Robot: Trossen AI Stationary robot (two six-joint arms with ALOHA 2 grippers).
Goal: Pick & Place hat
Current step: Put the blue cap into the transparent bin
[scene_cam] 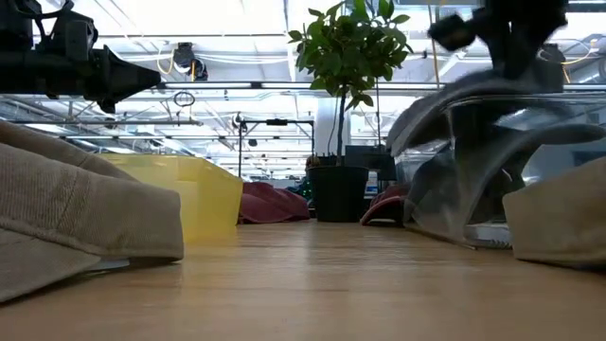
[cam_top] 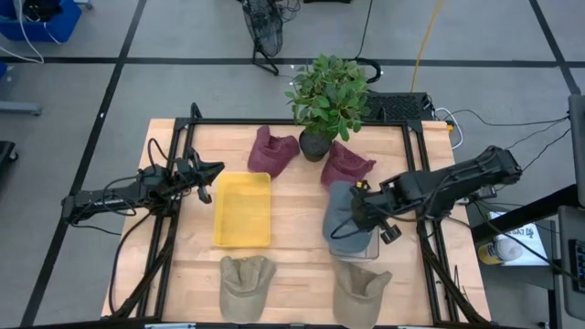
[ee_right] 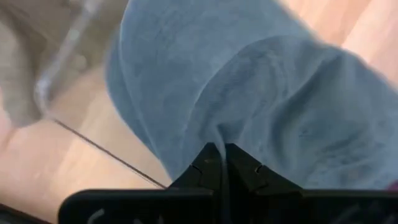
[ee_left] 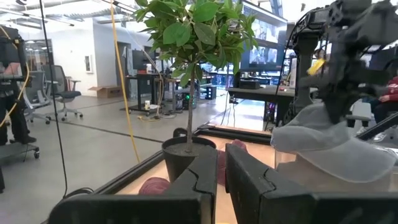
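A grey-blue hat (cam_top: 344,217) hangs over a clear bin (cam_top: 368,247) at the table's right, with my right gripper (cam_top: 359,212) shut on it from above. The low view shows the hat (scene_cam: 464,104) draped above the bin's wall (scene_cam: 492,170). My left gripper (cam_top: 216,170) waits at the table's left, just left of the yellow tray (cam_top: 243,208), pointing level, fingers (ee_left: 205,186) shut and touching nothing. My right gripper pinches a raised fold of the hat's crown cloth (ee_right: 219,127) between its two fingers (ee_right: 208,163). The fingers come from above, pointing steeply down. The hat hangs spread below them over the clear bin; whether its lower edge touches the bin I cannot tell.
Two maroon hats (cam_top: 272,151) (cam_top: 347,164) lie at the far side beside a potted plant (cam_top: 327,96). Two tan hats (cam_top: 247,283) (cam_top: 359,292) lie at the near edge. A black frame (cam_top: 302,122) runs round the tabletop.
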